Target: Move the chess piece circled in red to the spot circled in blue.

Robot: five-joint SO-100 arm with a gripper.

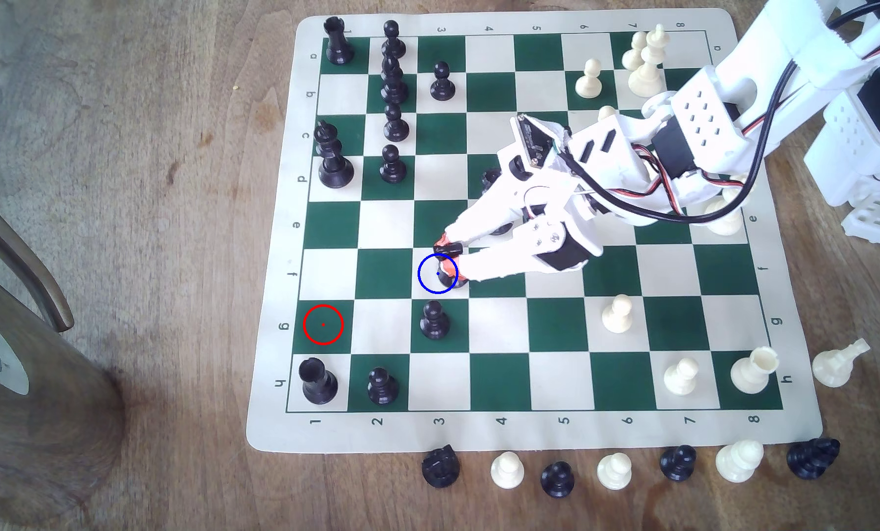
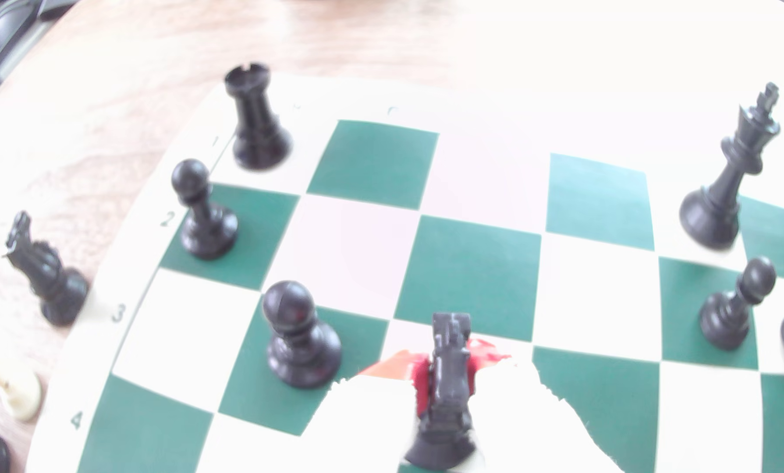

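My gripper (image 1: pixel 448 259) is shut on the chess piece circled in red, a small black knight (image 1: pixel 449 280). It holds the knight at the spot circled in blue (image 1: pixel 437 273), a cream square in row f. In the wrist view the knight (image 2: pixel 449 377) stands upright between red-padded fingers (image 2: pixel 419 384), with its base low over the cream square. Whether the base touches the board I cannot tell. The red ring (image 1: pixel 323 324) sits on a dark green square with nothing on it, toward the exterior view's left.
A black pawn (image 1: pixel 433 320) stands one square nearer than the knight. A black rook (image 1: pixel 317 380) and another pawn (image 1: pixel 381 385) occupy the near left corner. More black pieces line the far left columns and white pieces (image 1: pixel 617 314) stand right. Loose pieces (image 1: pixel 506 469) lie off the mat's near edge.
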